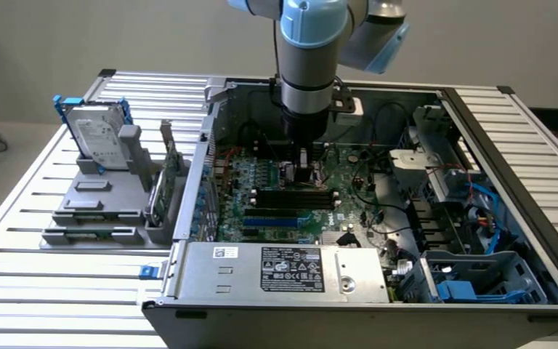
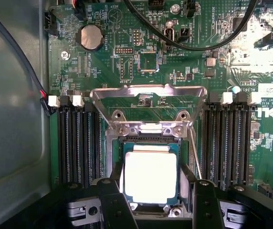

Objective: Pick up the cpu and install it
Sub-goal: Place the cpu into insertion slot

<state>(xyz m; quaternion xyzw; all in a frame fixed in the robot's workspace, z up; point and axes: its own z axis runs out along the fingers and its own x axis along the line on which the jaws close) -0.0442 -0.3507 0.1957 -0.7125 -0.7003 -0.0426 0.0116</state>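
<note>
The cpu (image 2: 150,174), a small square chip with a pale silvery top, sits squarely in the motherboard socket (image 2: 148,139). The socket's metal load frame (image 2: 148,93) is swung up and open behind it. My gripper (image 2: 153,188) straddles the chip, and its dark fingers (image 2: 113,191) lie close against two opposite edges, shut on it. In the exterior view, the gripper (image 1: 304,173) reaches straight down into the open computer case (image 1: 511,138), low over the green motherboard (image 1: 289,211).
Black memory slots (image 2: 77,143) flank the socket on both sides, and black cables (image 2: 198,45) cross the board. Case walls, drive bays (image 1: 482,280) and a power supply (image 1: 279,270) surround the board. A hard drive in a blue frame (image 1: 99,134) stands on a grey fixture (image 1: 104,214) outside the case.
</note>
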